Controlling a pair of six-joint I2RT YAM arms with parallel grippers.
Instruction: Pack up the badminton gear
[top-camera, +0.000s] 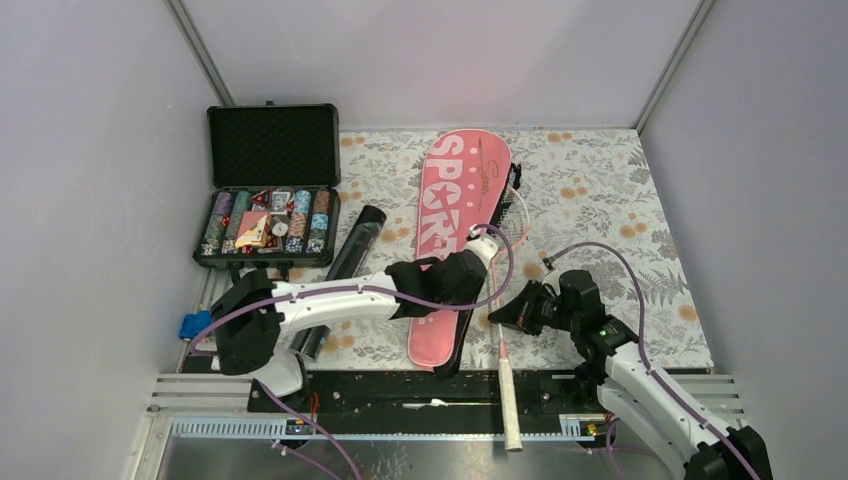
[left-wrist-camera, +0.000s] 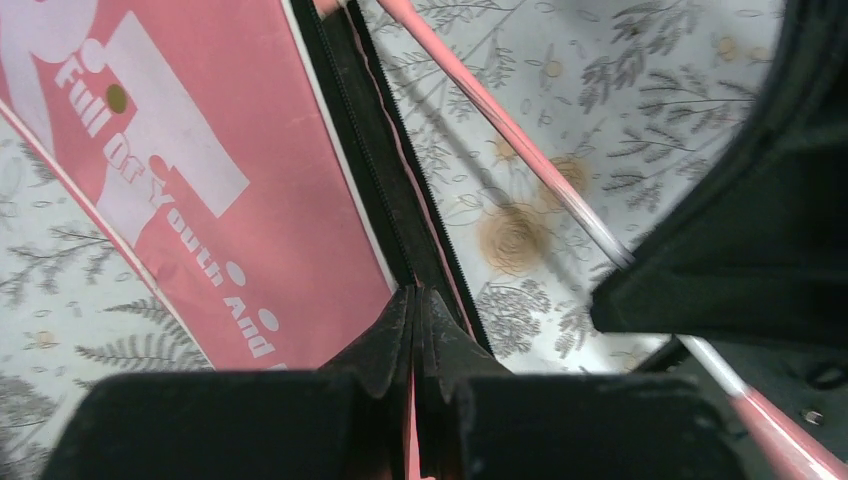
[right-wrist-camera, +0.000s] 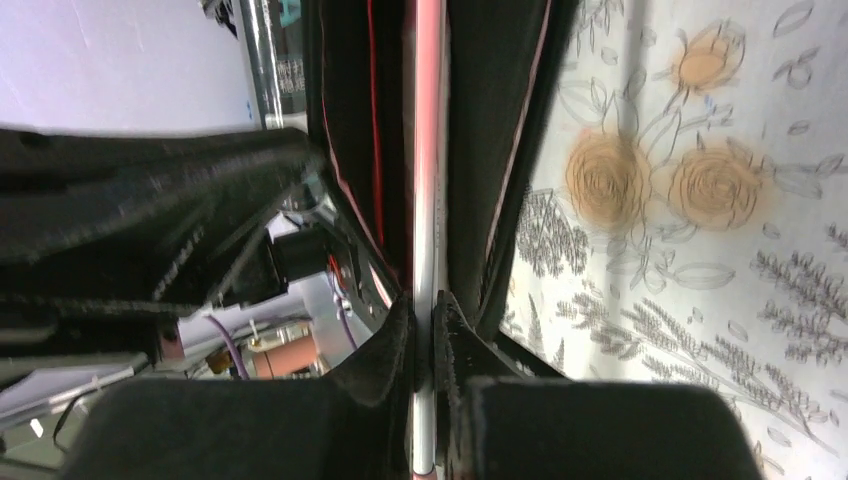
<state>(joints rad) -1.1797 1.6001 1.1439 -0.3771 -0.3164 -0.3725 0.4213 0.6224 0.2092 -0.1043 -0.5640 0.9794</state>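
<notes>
pink "sport" racket bag (top-camera: 455, 215) lies flat on the desk (top-camera: 620, 200), racket (top-camera: 510, 405) poking out.
left jaws pinched shut on its black zipper edge; right jaws clamp the racket shaft; head mostly hidden.

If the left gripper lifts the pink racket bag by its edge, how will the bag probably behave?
Probably floppy: the pink racket bag lies thin and flat, so it may sag from the left gripper, which pinches only its zip edge. It also looks light for its size, being so thin.
</notes>
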